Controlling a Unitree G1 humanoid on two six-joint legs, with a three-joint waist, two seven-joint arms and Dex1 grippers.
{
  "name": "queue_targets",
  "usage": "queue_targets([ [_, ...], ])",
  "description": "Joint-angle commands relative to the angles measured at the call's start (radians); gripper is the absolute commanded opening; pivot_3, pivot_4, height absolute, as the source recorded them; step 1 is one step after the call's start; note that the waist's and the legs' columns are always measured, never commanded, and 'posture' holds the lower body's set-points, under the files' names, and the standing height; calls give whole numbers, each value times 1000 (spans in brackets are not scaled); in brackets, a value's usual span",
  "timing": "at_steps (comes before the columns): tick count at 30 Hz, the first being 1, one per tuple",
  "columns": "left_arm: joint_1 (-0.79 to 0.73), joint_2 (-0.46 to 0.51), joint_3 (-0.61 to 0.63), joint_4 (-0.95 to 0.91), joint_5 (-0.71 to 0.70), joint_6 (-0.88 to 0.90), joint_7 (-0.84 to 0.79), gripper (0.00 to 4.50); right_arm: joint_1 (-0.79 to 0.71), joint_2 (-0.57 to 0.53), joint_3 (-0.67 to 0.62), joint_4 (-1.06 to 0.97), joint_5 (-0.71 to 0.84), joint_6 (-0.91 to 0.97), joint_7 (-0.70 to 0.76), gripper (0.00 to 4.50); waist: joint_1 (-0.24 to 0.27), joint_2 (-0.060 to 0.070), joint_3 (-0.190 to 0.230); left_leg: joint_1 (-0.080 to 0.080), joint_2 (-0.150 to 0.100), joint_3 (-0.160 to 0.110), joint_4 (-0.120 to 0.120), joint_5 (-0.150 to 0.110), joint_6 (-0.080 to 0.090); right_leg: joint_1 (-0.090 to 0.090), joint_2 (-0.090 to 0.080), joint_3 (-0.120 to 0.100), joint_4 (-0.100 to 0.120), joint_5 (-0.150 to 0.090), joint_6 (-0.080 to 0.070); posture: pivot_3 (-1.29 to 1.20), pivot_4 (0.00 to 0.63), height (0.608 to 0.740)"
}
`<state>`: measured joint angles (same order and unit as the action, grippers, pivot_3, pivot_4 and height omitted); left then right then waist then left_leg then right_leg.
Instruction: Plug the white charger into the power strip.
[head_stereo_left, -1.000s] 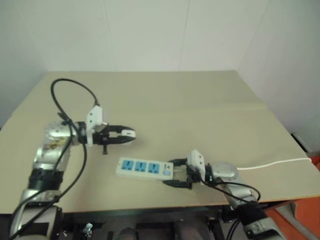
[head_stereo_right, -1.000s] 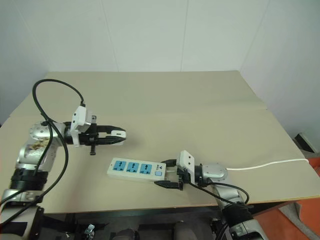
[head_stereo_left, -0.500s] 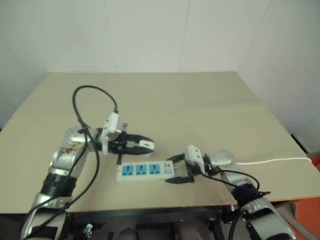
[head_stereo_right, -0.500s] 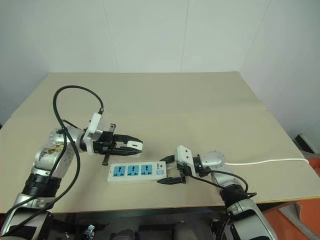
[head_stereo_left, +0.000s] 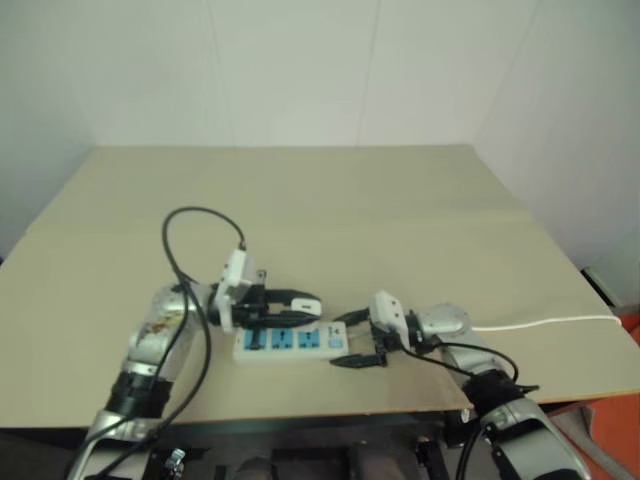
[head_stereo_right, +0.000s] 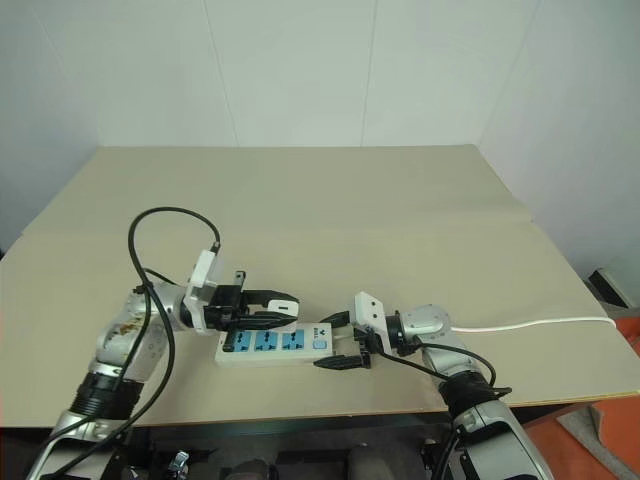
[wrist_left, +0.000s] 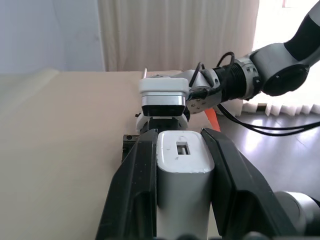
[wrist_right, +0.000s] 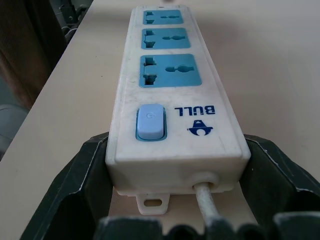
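From the head views, the left gripper (head_stereo_right: 282, 305) is clamping the white charger (head_stereo_right: 284, 300) just above the power strip (head_stereo_right: 270, 343) lying on the table (head_stereo_right: 400, 220); its prongs are hidden. In the left wrist view, black fingers (wrist_left: 132, 190) are pinching the charger's sides. In the right wrist view, the right gripper (wrist_right: 175, 200) is squeezing the strip's switch end, its cord (wrist_right: 207, 202) getting cut off below.

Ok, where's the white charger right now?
The white charger is clamped in the left gripper, just above the power strip's sockets near the table's front edge; the right gripper holds the strip's switch end.
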<state>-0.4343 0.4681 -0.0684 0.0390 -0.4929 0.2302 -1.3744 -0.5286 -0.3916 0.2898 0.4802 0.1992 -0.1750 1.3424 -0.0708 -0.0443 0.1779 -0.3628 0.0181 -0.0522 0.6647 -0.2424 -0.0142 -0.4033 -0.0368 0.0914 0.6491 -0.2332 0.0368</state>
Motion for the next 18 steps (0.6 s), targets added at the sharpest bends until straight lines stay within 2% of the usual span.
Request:
queue_targets([
  [1, 14, -11, -35, 9, 41, -31, 27, 1024, 37, -4, 30, 22, -47, 20, -2, 3425, 0, 0, 0, 0, 0, 0, 0, 0, 0, 0, 0, 0, 0, 0, 0, 0, 150, 740],
  [11, 13, -51, -77, 103, 94, -141, 21, 1024, 46, -8, 21, 4, -42, 33, -13, 3425, 1, 1, -1, 1, 0, 0, -1, 0, 0, 1, 0, 0, -1, 0, 1, 0, 150, 740],
  [18, 16, -38, -90, 111, 81, -138, -6, 1024, 52, -9, 18, -7, -41, 42, -20, 3425, 1, 1, -1, 1, 0, 0, -1, 0, 0, 2, 0, 0, -1, -2, 3, 0, 150, 740],
])
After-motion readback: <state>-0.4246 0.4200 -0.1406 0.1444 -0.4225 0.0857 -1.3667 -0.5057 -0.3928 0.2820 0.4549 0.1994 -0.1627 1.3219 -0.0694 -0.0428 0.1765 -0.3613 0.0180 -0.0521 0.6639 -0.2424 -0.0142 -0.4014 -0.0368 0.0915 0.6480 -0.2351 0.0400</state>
